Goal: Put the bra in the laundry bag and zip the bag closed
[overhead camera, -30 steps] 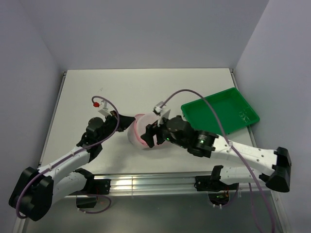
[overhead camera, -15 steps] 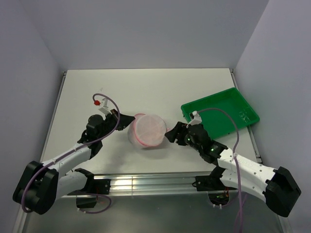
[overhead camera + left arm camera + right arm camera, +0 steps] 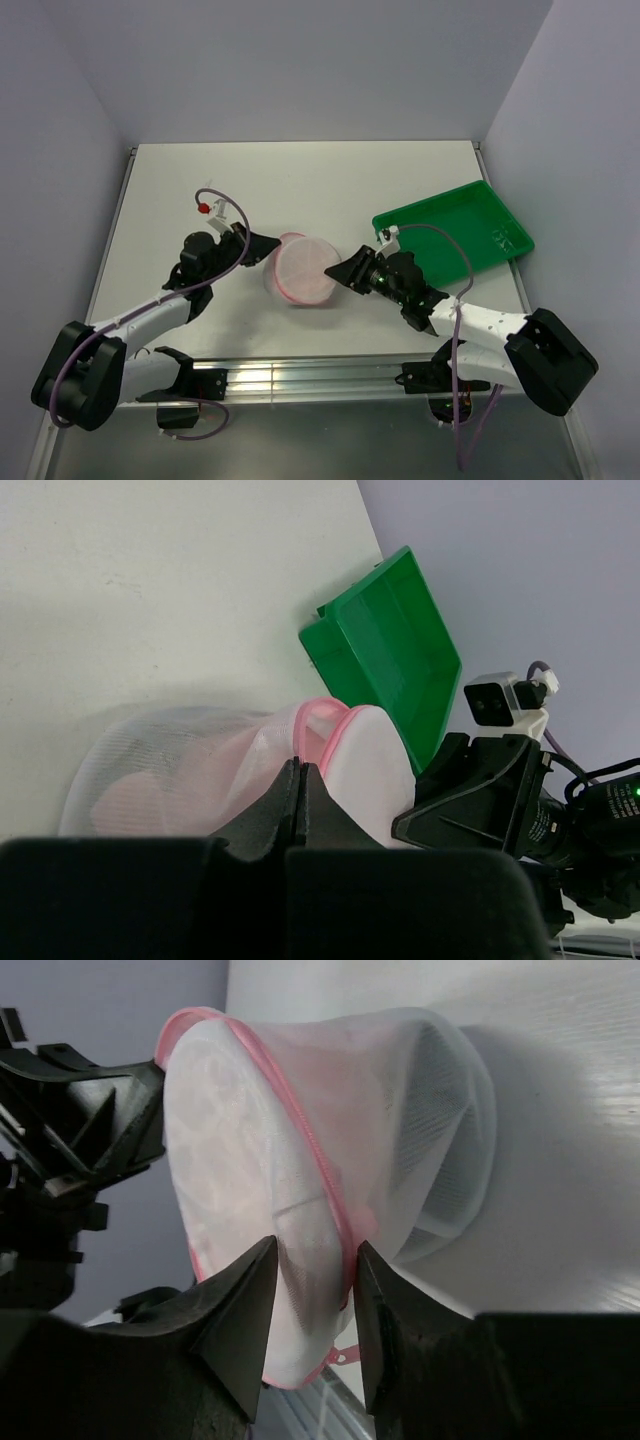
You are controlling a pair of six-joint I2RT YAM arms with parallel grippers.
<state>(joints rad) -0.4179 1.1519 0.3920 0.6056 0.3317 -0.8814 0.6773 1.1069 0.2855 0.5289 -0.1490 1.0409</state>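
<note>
The laundry bag [image 3: 303, 268] is a round white mesh pouch with a pink zipper rim, lying at the table's middle front. Pale pink fabric, the bra [image 3: 135, 792], shows through the mesh inside it. My left gripper [image 3: 268, 243] is at the bag's left side, shut on the pink rim [image 3: 318, 723]. My right gripper [image 3: 338, 274] is at the bag's right edge, open. Its fingertips [image 3: 262, 1260] straddle the lid and the pink zipper line [image 3: 322, 1175]. The pink zipper pull [image 3: 345, 1353] hangs below the right jaws.
The green plastic tray [image 3: 455, 238] lies on the table at the right, just behind my right arm; it also shows in the left wrist view [image 3: 395, 660]. Grey walls close the table at the back and on both sides.
My right gripper pulled back off the bag to the right, then came in again at the bag's right edge. The left gripper has kept its hold on the rim.
</note>
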